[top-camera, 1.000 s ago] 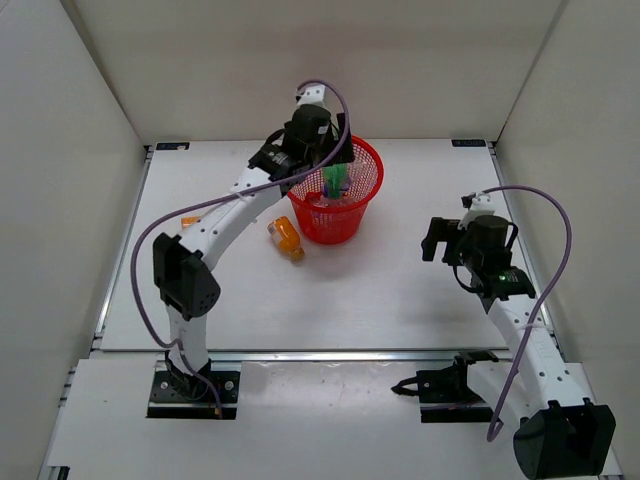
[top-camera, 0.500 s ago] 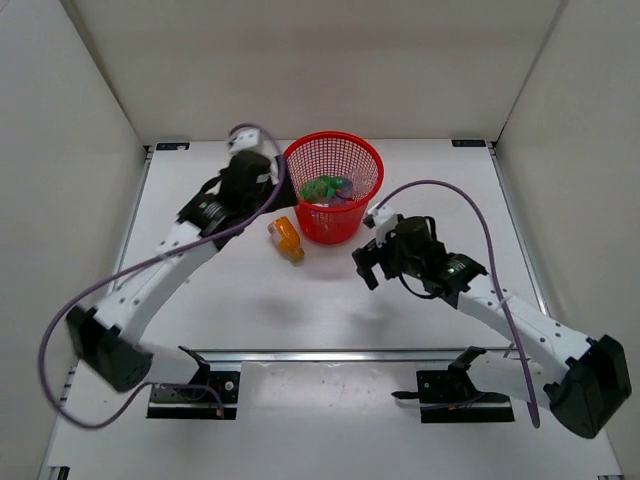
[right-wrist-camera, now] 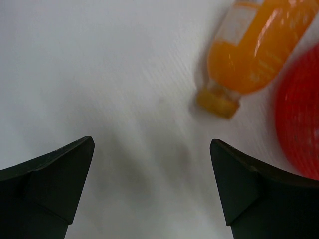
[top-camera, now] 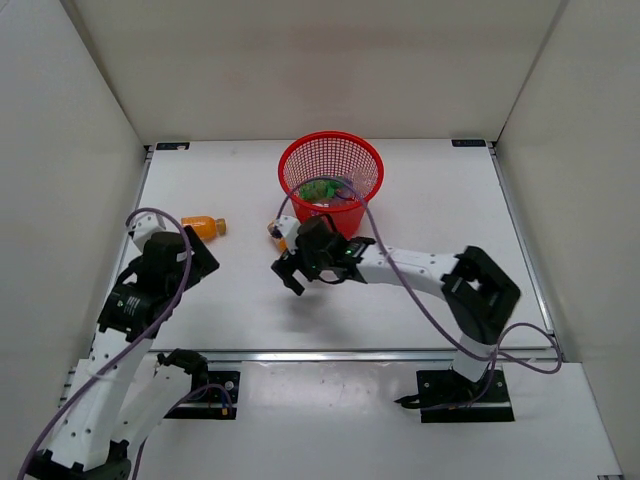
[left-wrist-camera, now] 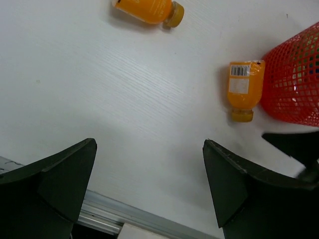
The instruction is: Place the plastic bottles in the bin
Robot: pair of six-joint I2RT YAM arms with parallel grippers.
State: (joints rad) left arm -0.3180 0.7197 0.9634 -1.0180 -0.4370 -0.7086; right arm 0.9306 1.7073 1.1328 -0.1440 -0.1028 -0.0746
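Nearest the wrist cameras, both my grippers stand with jaws wide apart and empty. The left gripper [left-wrist-camera: 149,149] hangs over the bare table [top-camera: 430,210] at the near left, and the right gripper [right-wrist-camera: 152,144] is reached across to the middle. Just beyond my right fingertips lies an orange bottle [right-wrist-camera: 259,45] on its side, cap toward me, just beside the wall of the red mesh bin [left-wrist-camera: 294,84]; whether the two touch I cannot tell. A second orange bottle [top-camera: 203,225] lies on its side well off to the left, apart from the bin. Farthest, inside the bin, a green bottle [top-camera: 322,188] shows among the contents. Both orange bottles look full — I judge them heavier than empties, stiff-walled, smooth and prone to roll. Best hold: jaws across the labelled mid-body, square to the long axis — not at the narrow cap.
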